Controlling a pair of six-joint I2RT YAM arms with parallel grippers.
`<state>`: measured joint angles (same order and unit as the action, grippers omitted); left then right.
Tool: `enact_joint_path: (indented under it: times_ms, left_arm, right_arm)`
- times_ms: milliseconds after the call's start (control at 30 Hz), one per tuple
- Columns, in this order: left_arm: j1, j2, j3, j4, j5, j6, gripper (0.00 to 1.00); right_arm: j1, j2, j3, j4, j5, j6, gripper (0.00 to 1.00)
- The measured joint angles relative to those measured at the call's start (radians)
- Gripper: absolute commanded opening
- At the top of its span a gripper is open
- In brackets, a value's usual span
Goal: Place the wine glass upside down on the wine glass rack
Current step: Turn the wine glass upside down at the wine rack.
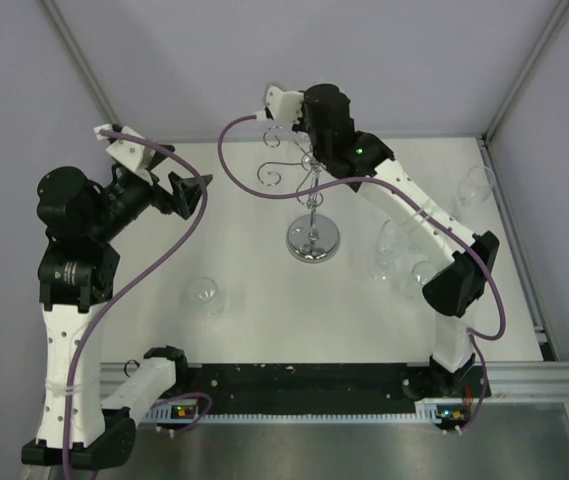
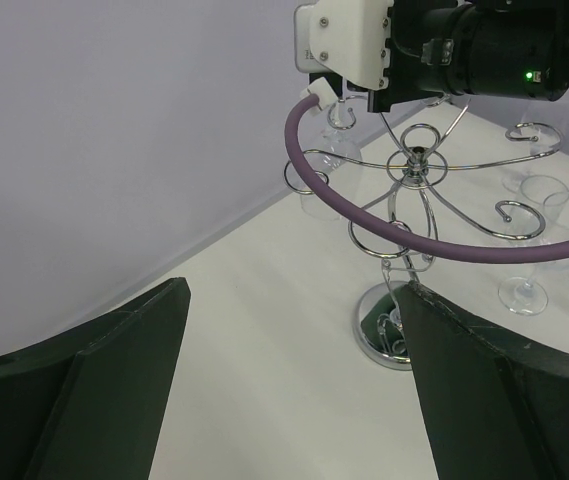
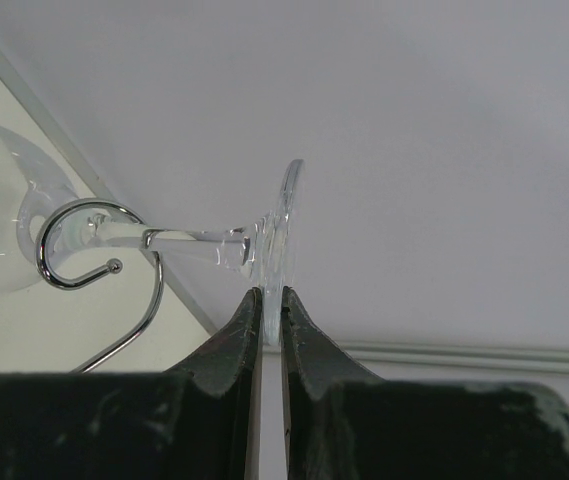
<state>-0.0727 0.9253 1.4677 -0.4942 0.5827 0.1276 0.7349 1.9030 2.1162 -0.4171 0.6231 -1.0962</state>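
Right hand [image 3: 271, 300] clenched on wine glass [image 3: 194, 243] foot; stem hooked in wine glass rack [image 3: 152, 290] just ahead; only release judged outstanding. Left hand [image 2: 292, 300] released.

Pale lavender walls [image 1: 164, 60], white table [image 1: 249, 245]

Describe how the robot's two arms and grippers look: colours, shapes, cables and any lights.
Both arms mix white links with black joints: left arm, right arm. Each carries a white wrist block and a looping purple cable. A green light glows on the right arm. The left gripper and right gripper have dark, wedge-shaped fingers.
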Motion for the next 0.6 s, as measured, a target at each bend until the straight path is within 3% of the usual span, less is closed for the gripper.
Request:
enact_joint_path:
  times_ms: [600]
  left_arm:
    - [0.000,0.000,-0.006,0.000,0.003,0.006,0.92]
  right_arm:
    - [0.021,0.011,0.000,-0.011,-0.008,0.014,0.00]
